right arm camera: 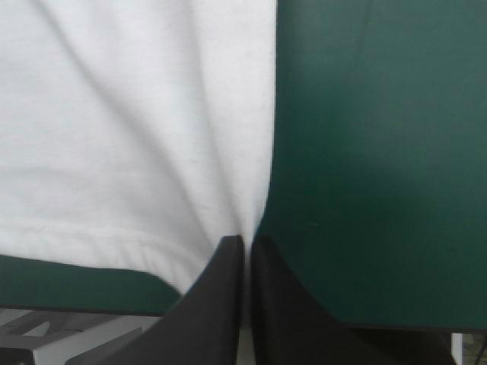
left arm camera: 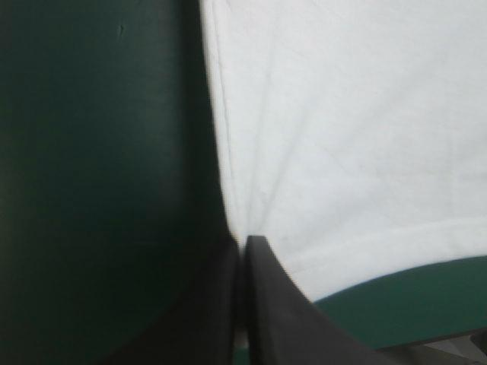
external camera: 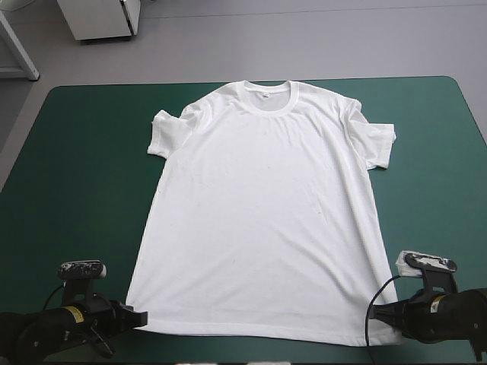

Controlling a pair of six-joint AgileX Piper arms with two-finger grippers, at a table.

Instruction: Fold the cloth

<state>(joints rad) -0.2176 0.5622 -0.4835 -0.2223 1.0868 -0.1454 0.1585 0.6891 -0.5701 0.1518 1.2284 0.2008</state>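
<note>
The white T-shirt (external camera: 262, 209) lies spread flat on the teal-green cover, collar toward the far edge, hem toward the near edge. My left gripper (external camera: 141, 318) sits at the hem's near left corner. In the left wrist view its black fingers (left arm camera: 262, 304) meet in an arch, pinching the T-shirt (left arm camera: 350, 144) corner, with creases fanning out from the tips. My right gripper (external camera: 378, 313) sits at the hem's near right corner. Its black fingers (right arm camera: 221, 296) are likewise shut on the T-shirt (right arm camera: 129, 129), the cloth puckered at the tips.
Bare teal-green cover (external camera: 84, 167) lies on both sides of the T-shirt. The table's near edge (right arm camera: 68, 308) runs just behind both grippers. White furniture stands beyond the far edge.
</note>
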